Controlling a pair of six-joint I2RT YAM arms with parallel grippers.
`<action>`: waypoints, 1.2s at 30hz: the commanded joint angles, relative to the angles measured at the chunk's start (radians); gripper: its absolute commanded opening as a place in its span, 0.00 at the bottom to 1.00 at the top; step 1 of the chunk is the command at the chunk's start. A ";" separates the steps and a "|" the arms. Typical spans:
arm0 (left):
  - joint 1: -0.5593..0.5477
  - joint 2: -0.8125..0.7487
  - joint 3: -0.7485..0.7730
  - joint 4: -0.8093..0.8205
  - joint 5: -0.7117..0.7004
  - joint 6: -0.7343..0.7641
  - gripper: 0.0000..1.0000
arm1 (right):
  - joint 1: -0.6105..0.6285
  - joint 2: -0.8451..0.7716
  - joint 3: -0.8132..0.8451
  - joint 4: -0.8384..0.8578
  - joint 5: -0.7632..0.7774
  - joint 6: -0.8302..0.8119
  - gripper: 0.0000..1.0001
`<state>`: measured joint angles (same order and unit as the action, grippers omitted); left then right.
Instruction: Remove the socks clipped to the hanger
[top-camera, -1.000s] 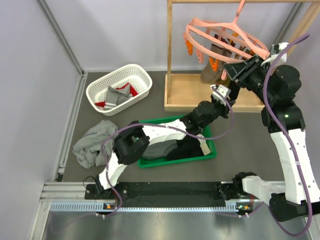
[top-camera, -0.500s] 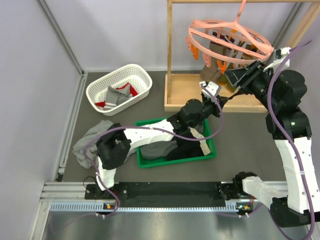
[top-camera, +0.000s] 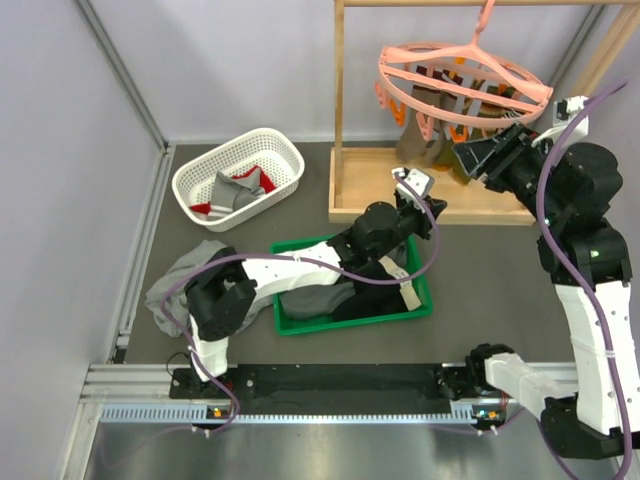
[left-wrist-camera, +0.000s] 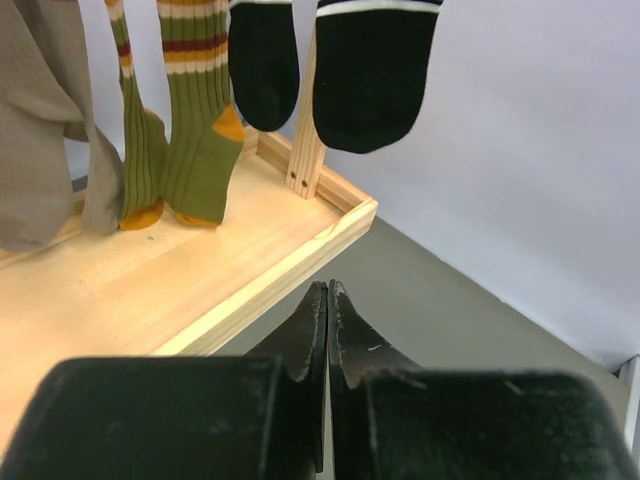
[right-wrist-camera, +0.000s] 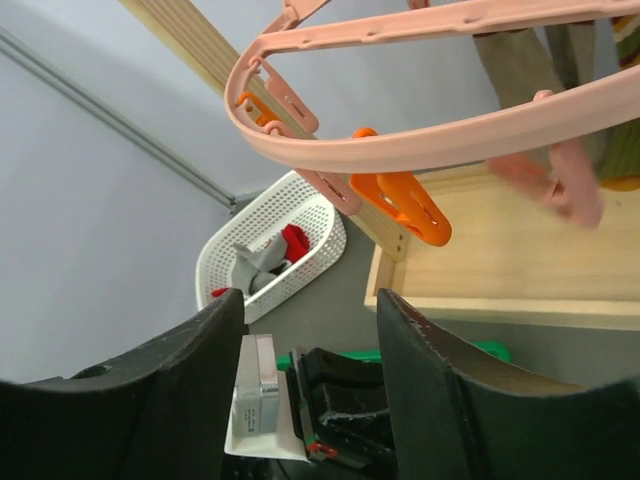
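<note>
White plastic basket (top-camera: 288, 172) sat far left. The left gripper (left-wrist-camera: 328, 300), jaws pressed together and empty, pointed below the socks (left-wrist-camera: 195, 140) clipped to the pink hanger (top-camera: 465, 78). Rightmost, the right gripper (right-wrist-camera: 310, 305) gaped, holding nothing, under the rim; closing there could snag a ring and set everything swinging.

Top view looks down from behind; close wrist views share the wooden rack (left-wrist-camera: 150, 270) beneath the hanger (right-wrist-camera: 400, 150).

A robotics lab cell: plain grey panel walls (top-camera: 230, 70), an aluminium rail (top-camera: 330, 410) edging the dark table (top-camera: 480, 270).
</note>
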<state>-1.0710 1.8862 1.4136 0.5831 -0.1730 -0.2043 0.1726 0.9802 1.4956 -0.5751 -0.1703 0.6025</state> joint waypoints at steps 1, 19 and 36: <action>0.006 -0.075 -0.024 0.058 0.003 0.011 0.00 | -0.001 -0.055 0.000 -0.008 0.089 -0.122 0.57; 0.011 -0.332 -0.252 -0.068 -0.052 0.065 0.99 | -0.132 -0.178 -0.239 0.110 0.358 -0.388 0.68; 0.014 -0.496 -0.349 -0.143 -0.054 0.077 0.99 | -0.637 -0.086 -0.597 0.704 -0.548 -0.296 0.72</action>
<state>-1.0618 1.4441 1.0721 0.4313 -0.2333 -0.1394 -0.4545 0.8879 0.9195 -0.0811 -0.5751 0.3576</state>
